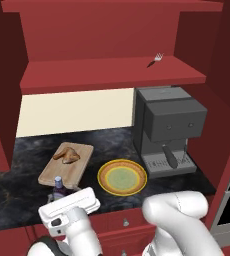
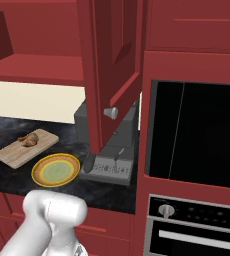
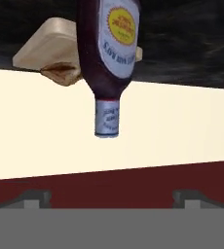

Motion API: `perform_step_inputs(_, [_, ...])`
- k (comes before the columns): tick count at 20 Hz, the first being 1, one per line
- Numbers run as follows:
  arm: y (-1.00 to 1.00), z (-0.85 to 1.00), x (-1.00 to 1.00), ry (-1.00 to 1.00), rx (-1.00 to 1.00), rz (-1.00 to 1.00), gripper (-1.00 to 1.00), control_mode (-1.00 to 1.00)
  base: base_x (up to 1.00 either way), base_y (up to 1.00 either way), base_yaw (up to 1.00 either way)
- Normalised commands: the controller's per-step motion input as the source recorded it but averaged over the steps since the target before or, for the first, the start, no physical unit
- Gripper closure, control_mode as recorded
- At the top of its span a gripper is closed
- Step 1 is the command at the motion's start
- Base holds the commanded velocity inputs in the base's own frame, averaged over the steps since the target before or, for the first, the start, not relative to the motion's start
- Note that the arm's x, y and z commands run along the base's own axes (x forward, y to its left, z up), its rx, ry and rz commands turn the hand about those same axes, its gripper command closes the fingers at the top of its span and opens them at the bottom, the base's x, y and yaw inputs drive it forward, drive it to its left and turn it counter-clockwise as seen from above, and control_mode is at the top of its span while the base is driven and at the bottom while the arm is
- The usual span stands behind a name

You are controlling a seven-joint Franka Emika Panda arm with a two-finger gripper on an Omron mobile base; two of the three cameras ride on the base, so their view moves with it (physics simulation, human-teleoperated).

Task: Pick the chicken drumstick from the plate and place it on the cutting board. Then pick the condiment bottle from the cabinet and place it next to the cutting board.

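The chicken drumstick (image 1: 67, 155) (image 2: 29, 140) (image 3: 60, 73) lies on the cutting board (image 1: 72, 172) (image 2: 14, 154) (image 3: 38, 46). To the board's right sits the plate (image 1: 101, 178) (image 2: 37, 173), with nothing on it. The condiment bottle (image 1: 59, 187) (image 3: 108, 48) stands upright on the dark counter at the board's front edge. My gripper (image 1: 67, 200) (image 3: 111, 197) is just in front of the bottle, open, with its fingertips (image 3: 33, 197) wide apart and clear of the bottle. The hand view is upside down. The red cabinet shelf (image 1: 112, 72) is above the counter.
A grey coffee machine (image 1: 167, 130) (image 2: 107, 152) stands right of the plate. A small fork (image 1: 157, 59) lies on the cabinet shelf. An open cabinet door (image 2: 112, 65) hangs over the machine. A black oven (image 2: 197, 135) is at the right; red drawers run below the counter.
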Motion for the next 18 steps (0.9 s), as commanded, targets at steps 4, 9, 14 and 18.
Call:
perform_step_inputs(4, [-0.14, 0.38, -0.43, -0.05, -0.07, -0.02, -1.00, -1.00, 0.00, 0.00, 0.00])
perform_step_inputs(9, [-0.14, 0.32, -0.47, -0.08, -0.05, -0.02, -1.00, -1.00, 0.00, 0.00, 0.00])
perform_step_inputs(14, [-0.10, 0.24, -0.53, -0.13, -0.03, -0.03, -1.00, -1.00, 0.00, 0.00, 0.00])
perform_step_inputs(18, [-0.08, 0.19, -0.60, -0.15, -0.02, -0.04, -1.00, -1.00, 0.00, 0.00, 0.00])
